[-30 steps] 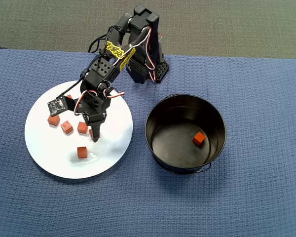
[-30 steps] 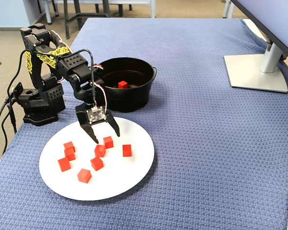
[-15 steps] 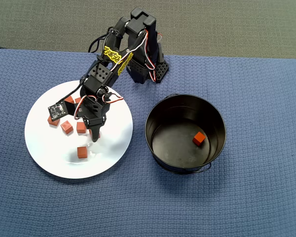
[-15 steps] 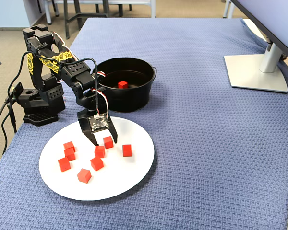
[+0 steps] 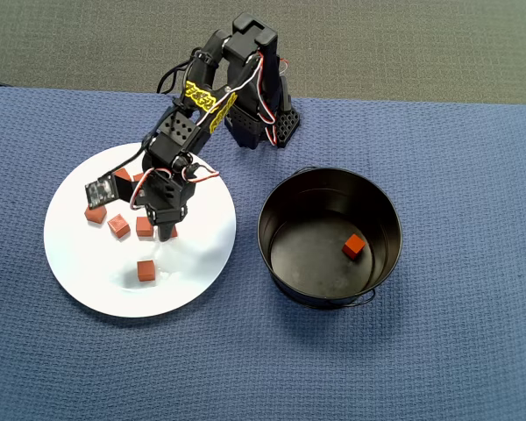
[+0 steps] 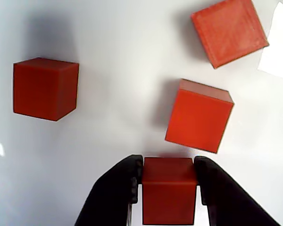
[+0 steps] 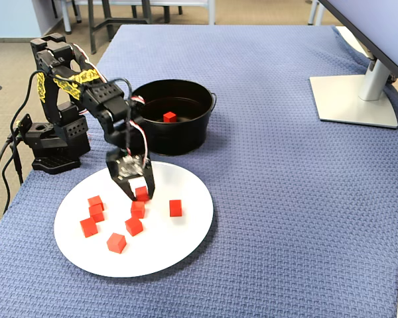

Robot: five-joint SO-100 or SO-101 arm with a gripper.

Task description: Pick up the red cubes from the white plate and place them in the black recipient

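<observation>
My gripper [image 6: 169, 165] is shut on one red cube [image 6: 169, 197], held between both black fingers low over the white plate [image 6: 108, 70]. Three other cubes lie ahead of it in the wrist view, the nearest [image 6: 199, 117] just beyond the held one. In the overhead view my gripper [image 5: 168, 230] is over the plate [image 5: 193, 263], with several loose cubes to its left, one [image 5: 146, 270] in front. The black pot [image 5: 394, 219] stands to the plate's right and holds one red cube [image 5: 353, 246]. The fixed view shows the gripper [image 7: 140, 192], plate [image 7: 172, 245] and pot [image 7: 186, 142].
The arm's base [image 7: 50, 142] stands at the blue cloth's left edge in the fixed view, behind the plate. A monitor's grey stand [image 7: 355, 99] is at the far right. Blue cloth [image 5: 438, 351] surrounds the plate and pot.
</observation>
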